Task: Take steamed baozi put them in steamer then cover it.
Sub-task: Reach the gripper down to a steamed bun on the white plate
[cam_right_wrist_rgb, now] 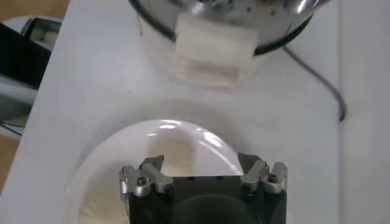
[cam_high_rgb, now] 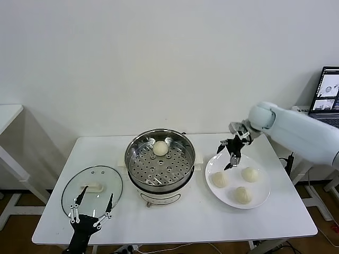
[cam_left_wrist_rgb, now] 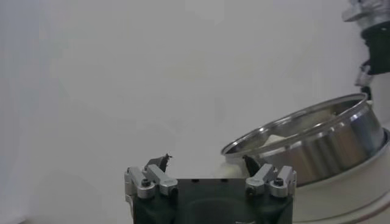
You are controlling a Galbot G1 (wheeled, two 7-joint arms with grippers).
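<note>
Steel steamer (cam_high_rgb: 160,159) rim unobstructed; cover (cam_high_rgb: 92,188) well apart.

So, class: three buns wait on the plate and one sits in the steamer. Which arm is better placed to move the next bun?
Probably the right. The right gripper hangs open above the plate near the baozi; the left gripper is by the lid.

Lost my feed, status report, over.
Right end effector open over plate; left end effector open by cover. One baozi in steamer, three plated. Nothing obstructing.
</note>
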